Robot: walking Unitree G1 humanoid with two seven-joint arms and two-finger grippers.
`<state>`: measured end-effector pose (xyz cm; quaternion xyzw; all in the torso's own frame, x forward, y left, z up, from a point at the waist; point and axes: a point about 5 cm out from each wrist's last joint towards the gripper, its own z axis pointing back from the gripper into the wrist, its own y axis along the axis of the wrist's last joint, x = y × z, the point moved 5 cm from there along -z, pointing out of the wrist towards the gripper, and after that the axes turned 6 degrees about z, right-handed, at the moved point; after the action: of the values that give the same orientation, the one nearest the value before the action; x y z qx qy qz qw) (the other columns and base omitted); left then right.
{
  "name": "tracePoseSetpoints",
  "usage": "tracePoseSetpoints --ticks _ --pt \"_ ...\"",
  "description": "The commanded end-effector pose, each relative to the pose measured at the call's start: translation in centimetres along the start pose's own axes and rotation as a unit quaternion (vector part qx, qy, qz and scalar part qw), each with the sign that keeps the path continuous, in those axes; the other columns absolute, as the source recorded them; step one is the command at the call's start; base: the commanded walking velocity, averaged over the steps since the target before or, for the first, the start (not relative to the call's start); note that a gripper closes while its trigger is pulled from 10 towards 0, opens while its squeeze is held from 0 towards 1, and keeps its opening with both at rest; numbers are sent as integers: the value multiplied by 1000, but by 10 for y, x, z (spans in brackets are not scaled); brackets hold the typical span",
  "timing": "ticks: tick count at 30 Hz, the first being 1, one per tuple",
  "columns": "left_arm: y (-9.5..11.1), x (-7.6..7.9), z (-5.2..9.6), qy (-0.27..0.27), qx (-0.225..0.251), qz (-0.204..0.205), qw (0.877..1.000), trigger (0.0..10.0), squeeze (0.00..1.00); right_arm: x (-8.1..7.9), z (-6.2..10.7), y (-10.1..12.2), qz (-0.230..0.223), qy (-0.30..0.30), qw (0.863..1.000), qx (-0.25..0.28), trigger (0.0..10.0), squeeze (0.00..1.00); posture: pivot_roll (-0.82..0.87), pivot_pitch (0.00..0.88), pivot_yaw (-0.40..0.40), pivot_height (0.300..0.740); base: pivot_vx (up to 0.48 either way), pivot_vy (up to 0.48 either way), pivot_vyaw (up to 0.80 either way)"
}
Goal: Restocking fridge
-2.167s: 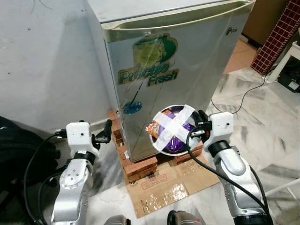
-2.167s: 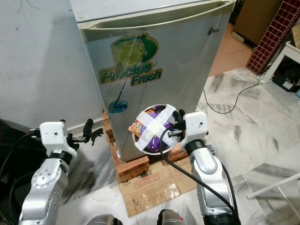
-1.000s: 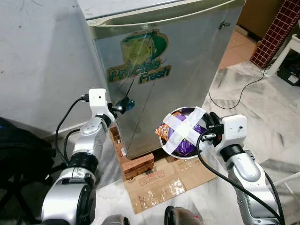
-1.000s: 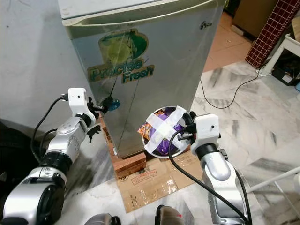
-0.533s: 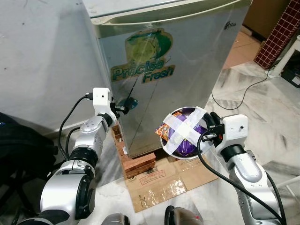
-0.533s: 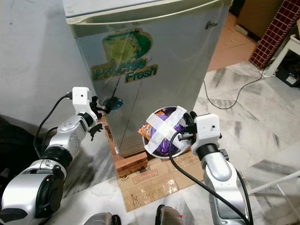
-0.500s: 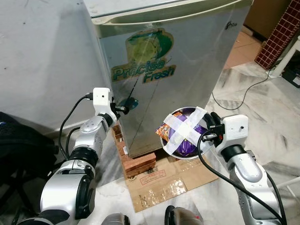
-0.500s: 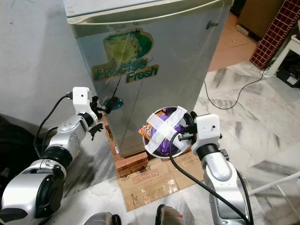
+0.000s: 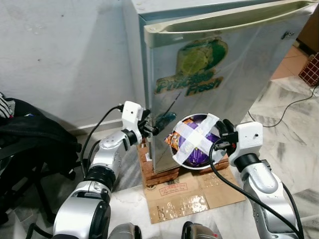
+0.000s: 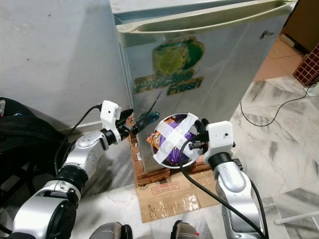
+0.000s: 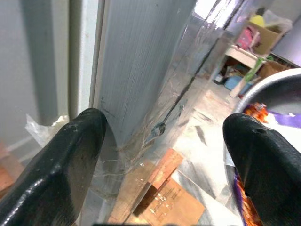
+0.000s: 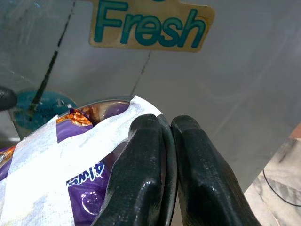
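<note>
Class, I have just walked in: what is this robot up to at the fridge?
The robot stands before a slightly open silver fridge. Its right gripper is shut on the rim of a bowl of snack packets, taped over with a white cross. Its left gripper is open, its fingers straddling the door's left edge, apparently to pull it open.

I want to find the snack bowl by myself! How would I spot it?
Find the big silver fridge with the green "Precise Fresh" sticker. Just in front of its door, low down, the robot's right gripper pinches the rim of a round metal bowl holding purple and orange snack packets. It is the thing with a big white tape cross over its top.
</note>
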<state>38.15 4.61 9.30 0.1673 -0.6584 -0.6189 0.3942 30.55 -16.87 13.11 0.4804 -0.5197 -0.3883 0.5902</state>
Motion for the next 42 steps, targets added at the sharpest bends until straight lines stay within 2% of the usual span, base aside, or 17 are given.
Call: tracePoseSetpoints --ticks 1,3,7,8,10,14,15,22,28,34,42 --pt "-17 33 -10 -70 -37 -4 997 10000 0 3 -1 9 4 -9 1000 17 10000 0 -135 141 26 740 0 0 0" --pt "-22 50 -7 -107 -44 -12 993 10000 0 10 0 9 17 -36 999 17 10000 0 -132 138 28 740 0 0 0" --pt "-31 75 1 -153 -54 -29 986 10000 0 27 3 5 44 -102 994 1 10000 0 -120 132 34 740 0 0 0" --pt "-31 75 1 -153 -54 -29 986 10000 0 27 3 5 44 -102 994 1 10000 0 -120 132 34 740 0 0 0" --pt "-37 85 5 -169 -63 -49 982 10000 0 35 8 -3 35 -134 990 -16 10000 0 -115 129 39 740 0 0 0" --pt "-35 97 9 -186 -53 -40 980 10000 0 38 12 -12 27 -147 988 -33 10000 0 -109 126 43 740 0 0 0" --pt "-35 103 11 -192 -52 -49 979 10000 0 39 13 -15 24 -154 987 -39 10000 0 -106 123 51 740 0 0 0" --pt "-30 112 12 -191 -46 -60 979 10000 0 43 16 -18 24 -180 982 -46 10000 0 -105 118 66 740 0 0 -646" --pt "-23 110 11 -183 -37 -60 980 10000 0 48 21 -22 22 -196 979 -54 10000 0 -107 116 75 740 0 -409 -698" --pt "-19 111 11 -180 -35 -62 981 10000 0 52 24 -24 28 -211 975 -60 10000 0 -104 116 75 740 0 -439 0" --pt "-16 112 12 -178 -31 -64 981 10000 0 53 23 -26 27 -215 974 -64 10000 0 -101 117 76 740 0 -404 -739"
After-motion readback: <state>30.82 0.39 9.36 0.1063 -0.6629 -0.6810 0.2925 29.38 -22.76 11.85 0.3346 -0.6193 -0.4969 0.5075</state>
